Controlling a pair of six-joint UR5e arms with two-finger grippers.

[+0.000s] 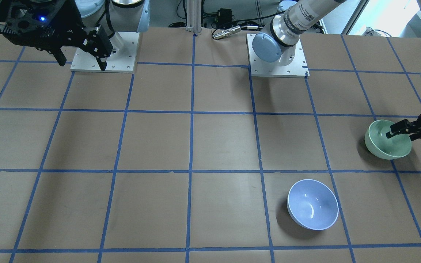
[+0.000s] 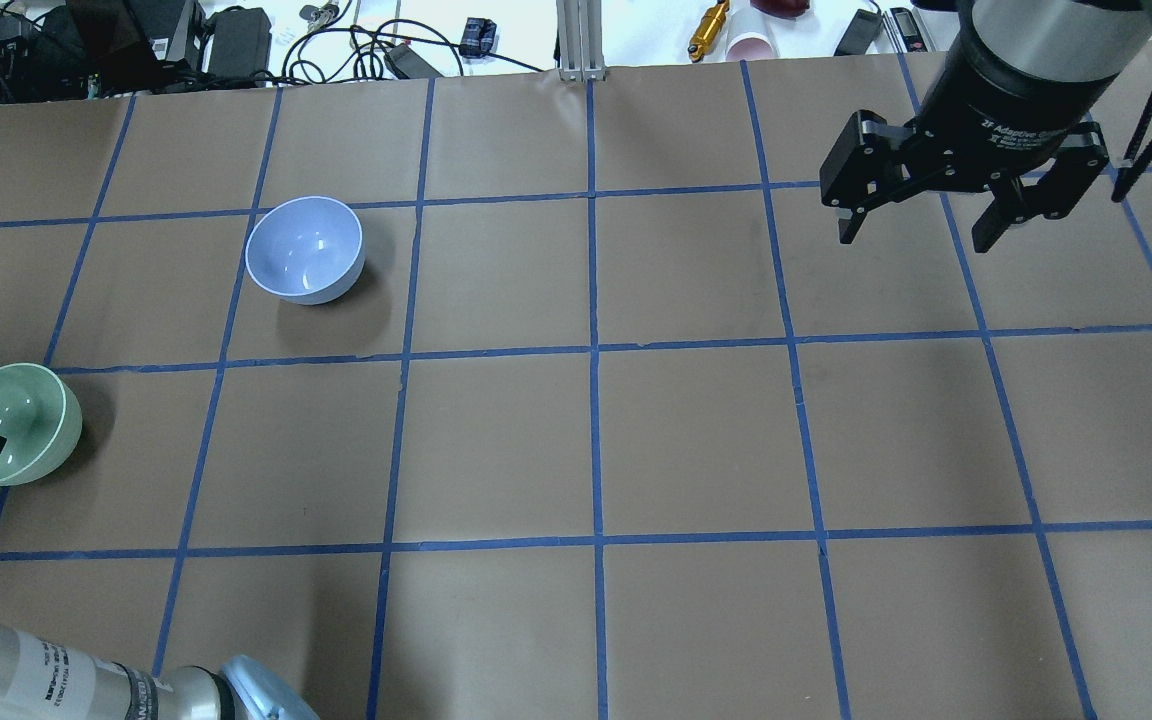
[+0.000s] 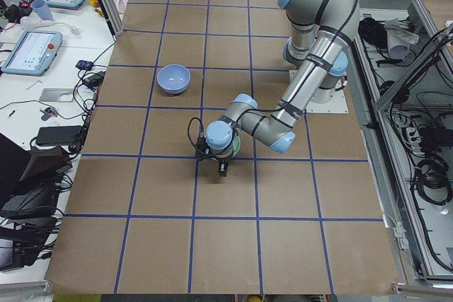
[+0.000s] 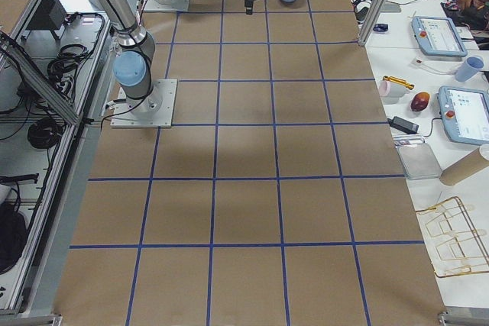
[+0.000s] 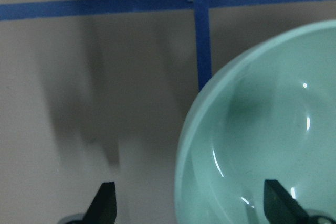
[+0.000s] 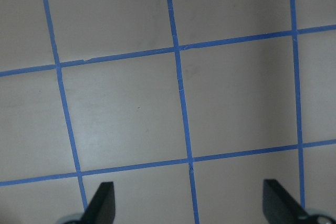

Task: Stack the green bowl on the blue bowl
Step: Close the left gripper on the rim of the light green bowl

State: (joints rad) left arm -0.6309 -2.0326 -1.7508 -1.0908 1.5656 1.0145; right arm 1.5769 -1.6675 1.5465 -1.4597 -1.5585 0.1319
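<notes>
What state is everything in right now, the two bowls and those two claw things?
Pale mint-green plastic bowl: open side up on the table, empty, not yet stacked.
Pale periwinkle-blue plastic bowl: open side up, empty, standing alone.
Left claw: open, fingers either side of the green bowl's rim.
Right claw: open, empty, hanging above the table.

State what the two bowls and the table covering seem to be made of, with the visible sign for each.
The green bowl: probably glossy plastic, possibly glazed ceramic; sharp light glints inside. The blue bowl: likewise, smooth and shiny with curved highlights. The table covering: matte brown paper or card, no shine; its blue grid lines look like tape.
</notes>
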